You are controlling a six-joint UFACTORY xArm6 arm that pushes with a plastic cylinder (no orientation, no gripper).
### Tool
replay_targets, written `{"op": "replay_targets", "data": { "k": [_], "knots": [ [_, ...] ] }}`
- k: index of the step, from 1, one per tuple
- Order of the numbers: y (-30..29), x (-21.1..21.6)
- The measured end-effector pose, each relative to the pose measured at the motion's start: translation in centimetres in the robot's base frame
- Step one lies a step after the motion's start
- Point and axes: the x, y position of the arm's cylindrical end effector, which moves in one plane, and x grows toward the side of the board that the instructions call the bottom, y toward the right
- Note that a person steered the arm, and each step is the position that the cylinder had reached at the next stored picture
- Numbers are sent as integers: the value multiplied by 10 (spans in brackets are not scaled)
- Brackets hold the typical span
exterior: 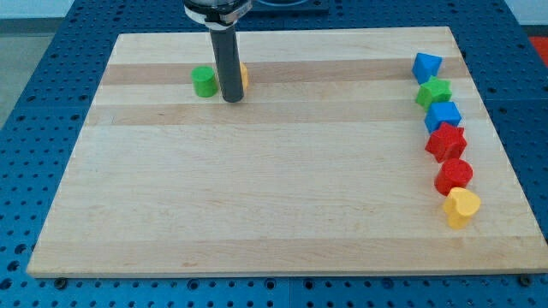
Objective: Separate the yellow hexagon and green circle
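In the camera view, a pale wooden surface (pixel 257 197) is lying on a blue perforated bench (pixel 34 51). The dark rod is coming down from the view's top, and my tip (pixel 232 100) is resting on the surface in the upper left part of the board. There is no end effector with jaws here, only this straight rod, so nothing is standing apart, together or clamped.

The green circle (pixel 204 81) is sitting just to the view's left of the rod, close beside it but with a thin strip of wood showing between them. The yellow hexagon (pixel 244 77) is peeking out on the rod's right side, mostly hidden behind it; whether the rod is touching it I cannot tell. So my tip is standing in front of the yellow hexagon, slightly toward the view's bottom of it.

Well apart from these, a column of six blocks is running down the view's right edge, each one close to the next: a blue block (pixel 426 66) at the top, then a green star (pixel 434 91), a second blue block (pixel 443 115), a red star (pixel 446 141), a red block (pixel 454 175), and a yellow heart (pixel 462 206) at the bottom
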Motion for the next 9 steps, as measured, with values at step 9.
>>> {"op": "replay_targets", "data": {
  "k": [9],
  "knots": [
    [-26, -18]
  ]
}}
